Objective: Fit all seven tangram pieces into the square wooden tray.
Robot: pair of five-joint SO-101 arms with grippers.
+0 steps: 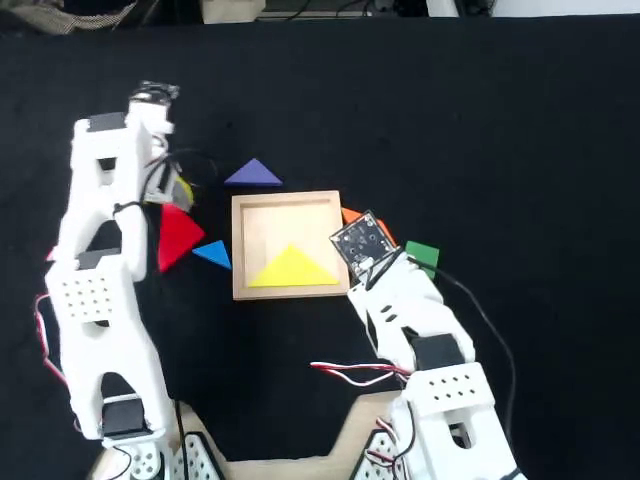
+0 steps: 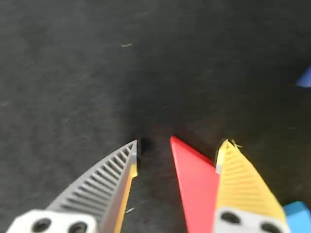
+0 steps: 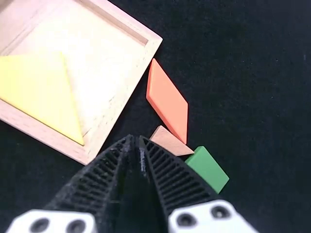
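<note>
Left gripper (image 2: 180, 144) astride red triangle (image 2: 195, 187)

A black cloth (image 1: 500, 130) lay under and all around the left gripper (image 2: 180, 144). A small pale thread (image 2: 126, 45) rested on it, well ahead of the fingertips. Far behind that gripper sat a light wooden board (image 1: 290, 466); far ahead, past the cloth's edge, a pale box (image 1: 232, 10).

Pale wooden tray (image 1: 238, 245); black tablecloth (image 1: 480, 120). Yellow triangle (image 1: 292, 268), red triangle (image 1: 178, 237), blue triangle (image 1: 212, 253), purple triangle (image 1: 254, 174), orange parallelogram (image 3: 167, 99), tan triangle (image 3: 169, 141), green square (image 3: 207, 168). Right gripper (image 3: 139, 141) is ribbed black; left gripper (image 2: 179, 145) is ribbed, grey and yellow.
</note>
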